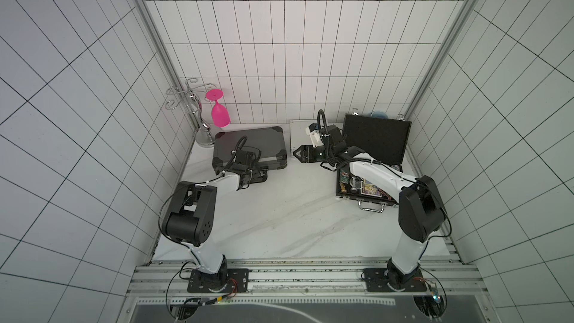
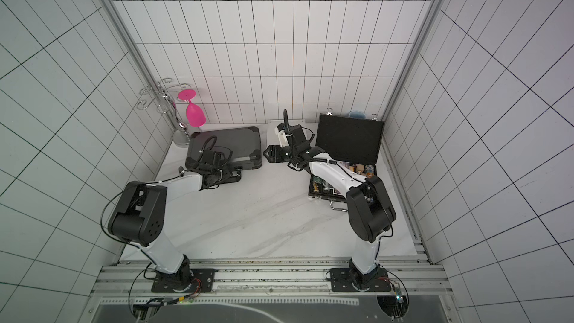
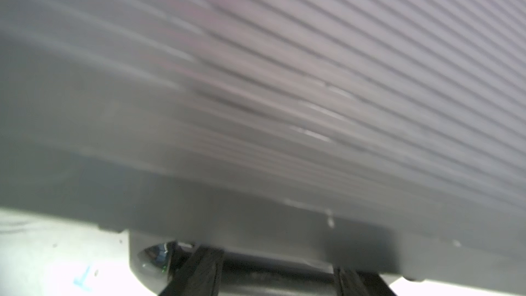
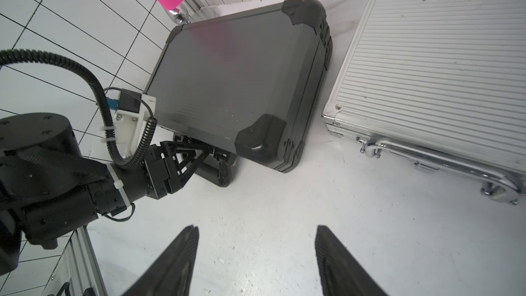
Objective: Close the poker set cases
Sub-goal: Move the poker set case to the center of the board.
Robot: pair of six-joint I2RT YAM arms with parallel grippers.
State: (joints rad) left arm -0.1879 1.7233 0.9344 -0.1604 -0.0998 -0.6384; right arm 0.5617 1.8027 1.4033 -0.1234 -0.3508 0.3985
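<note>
Right gripper [image 4: 256, 227], jaws spread and empty, hovers near the black case [image 1: 351, 197], the only one with lid [image 1: 375, 141] up; next I should get behind that lid and push it down.

The dark grey case [image 1: 248, 146] lies flat and shut at back left; the ribbed silver case [image 4: 444, 61] beside it is shut too. The black case [image 1: 374, 141] — right — stands open, lid upright, perhaps chips inside.

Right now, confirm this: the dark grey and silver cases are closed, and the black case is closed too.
Wrong on the black case: it stands wide open, as both top views show. The dark grey case and silver case are closed.
</note>
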